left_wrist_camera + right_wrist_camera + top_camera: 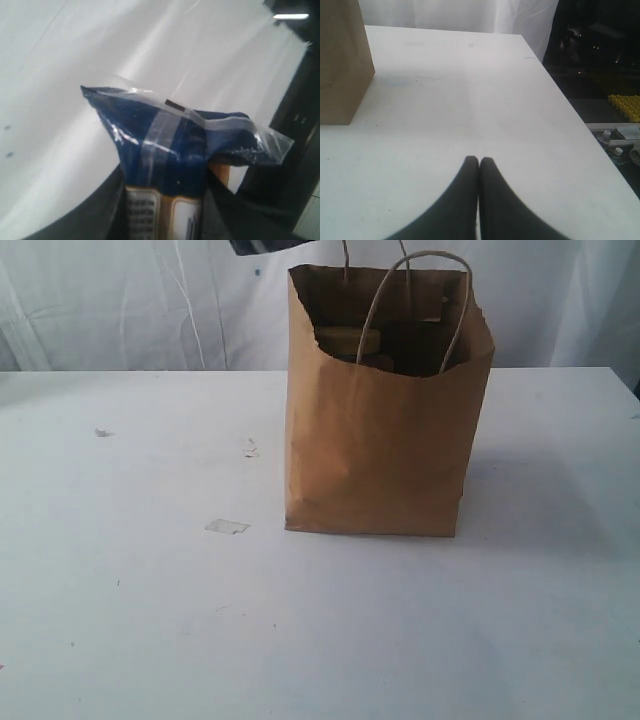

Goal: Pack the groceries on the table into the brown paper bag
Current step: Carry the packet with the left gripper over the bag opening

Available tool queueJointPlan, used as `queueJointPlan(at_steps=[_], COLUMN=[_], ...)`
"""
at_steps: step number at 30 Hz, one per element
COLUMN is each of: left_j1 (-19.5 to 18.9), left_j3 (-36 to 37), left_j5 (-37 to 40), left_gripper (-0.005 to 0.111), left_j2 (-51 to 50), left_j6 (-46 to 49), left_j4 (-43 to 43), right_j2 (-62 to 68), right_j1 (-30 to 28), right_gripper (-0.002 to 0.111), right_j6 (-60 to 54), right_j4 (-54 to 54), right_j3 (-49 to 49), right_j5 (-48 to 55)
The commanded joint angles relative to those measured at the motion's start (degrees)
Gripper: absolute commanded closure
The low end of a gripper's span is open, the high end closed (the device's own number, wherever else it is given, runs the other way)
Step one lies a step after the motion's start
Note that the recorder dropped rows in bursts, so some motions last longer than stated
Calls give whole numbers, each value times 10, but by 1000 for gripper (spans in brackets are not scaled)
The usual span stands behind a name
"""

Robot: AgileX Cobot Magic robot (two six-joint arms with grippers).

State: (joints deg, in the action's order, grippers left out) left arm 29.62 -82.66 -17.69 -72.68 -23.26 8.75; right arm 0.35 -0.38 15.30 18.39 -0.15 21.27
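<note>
The brown paper bag (pixel 385 440) stands upright and open in the middle of the white table (pixel 150 620). Inside its mouth I see a yellowish rounded item (pixel 350 340) and dark shapes that I cannot identify. My left gripper (pixel 167 200) is shut on the long printed packet (pixel 170 135), whose crumpled blue end sticks out past the fingers against the white curtain. A dark part of that packet (pixel 262 246) shows at the top edge above the bag. My right gripper (pixel 479 161) is shut and empty, low over the table (pixel 470 100), off to the side of the bag (pixel 340 60).
Small paper scraps (pixel 227 527) (pixel 101 432) (pixel 251 448) lie on the table left of the bag. The table's edge (pixel 570 110) runs beside my right gripper, with dark floor and a yellow object (pixel 625 106) beyond it. A white curtain hangs behind.
</note>
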Motion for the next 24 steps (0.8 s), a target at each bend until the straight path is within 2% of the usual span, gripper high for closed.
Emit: queueJointPlan(at_steps=[1,2,4,7,14,20,24], left_j1=[72,90,119,139,144,146,168], left_j3=[-43,-57,-86,-128,-219,-240,-240], left_j5=[-94,-76,-69,-81,-86,-89,-67], left_gripper=[107,107,107,107,107,107,107], left_j2=[-50,-65,-91,-127,-191,-228,-236], left_j6=[-72,-73,-73,-58,-50,-74,-67], left_j4=[-280,-348,-393,-386,-386,-380,-380], right_j2=[-3,-3,-3,-3,-3,-3,-3], right_j1=[-1,-1,-1,-1,-1,-1,-1], right_gripper=[108,108,108,108,108,108,108], right_j6=[-1,-1,-1,-1,-1,-1,-1], right_j4=[3,3,3,3,3,3,3], right_j3=[1,1,1,1,1,1,1], right_j5=[-1,-1,-1,-1,-1,-1,-1])
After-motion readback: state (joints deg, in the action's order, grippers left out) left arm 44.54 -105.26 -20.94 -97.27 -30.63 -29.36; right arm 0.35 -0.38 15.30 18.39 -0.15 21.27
